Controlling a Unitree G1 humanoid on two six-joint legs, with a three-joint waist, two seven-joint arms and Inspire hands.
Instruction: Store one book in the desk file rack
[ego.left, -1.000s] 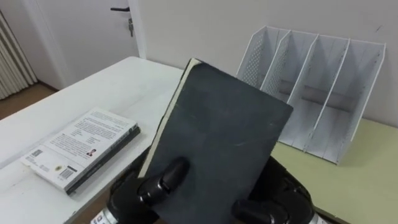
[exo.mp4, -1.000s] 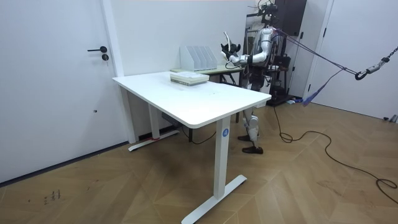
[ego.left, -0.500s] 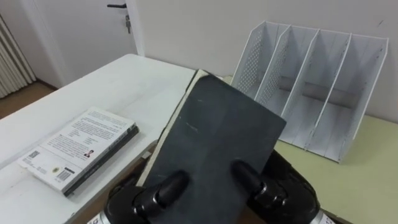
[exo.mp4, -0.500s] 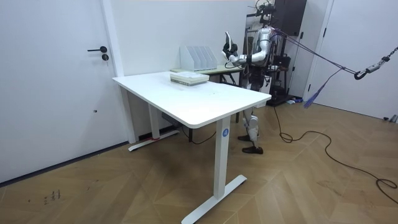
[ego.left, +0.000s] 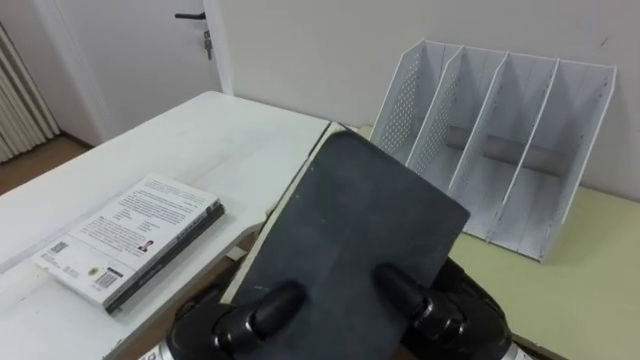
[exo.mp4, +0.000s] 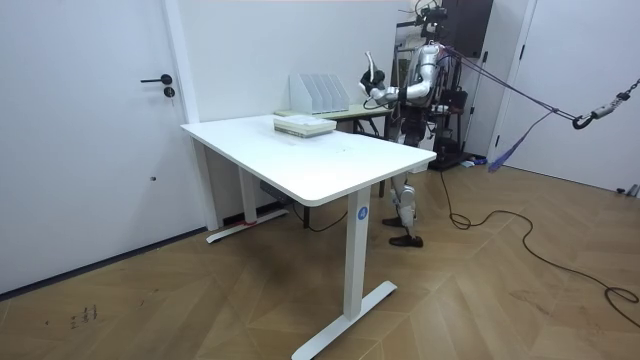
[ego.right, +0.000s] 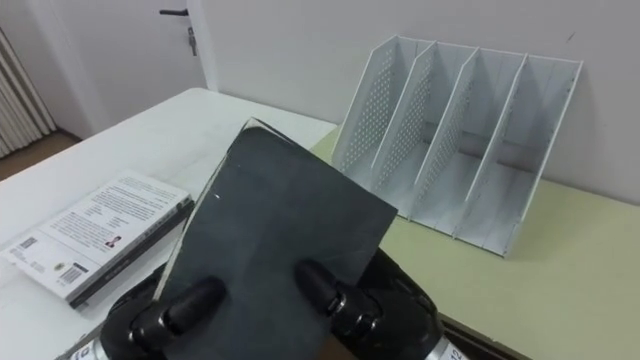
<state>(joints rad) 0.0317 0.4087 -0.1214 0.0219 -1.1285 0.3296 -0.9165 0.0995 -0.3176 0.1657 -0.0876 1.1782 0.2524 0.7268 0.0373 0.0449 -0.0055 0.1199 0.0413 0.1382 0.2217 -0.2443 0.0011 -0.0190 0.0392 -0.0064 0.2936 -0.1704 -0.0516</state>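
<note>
**Book tips back toward the rack, both thumbs now on its cover**

Since a second ago the dark book (ego.left: 352, 235) has leaned back from near upright, its pale page edge still shows on the left, and the right thumb has come onto the cover. The left hand (ego.left: 262, 310) and right hand (ego.left: 415, 300) both clamp the book's lower end, thumbs curled over the front and the rest of the fingers hidden behind it.

The book is held in the air, its long axis running from the hands up and away. The white file rack (ego.left: 500, 140) stands ahead and slightly right of it on the pale green table (ego.left: 590, 270), its four slots empty and open toward the robot. The book's far corner points at the leftmost, perforated wall. Nothing stands between book and rack.

To the left, well apart, a stack of books (ego.left: 130, 240) lies flat on the white table (ego.left: 200, 130).
</note>
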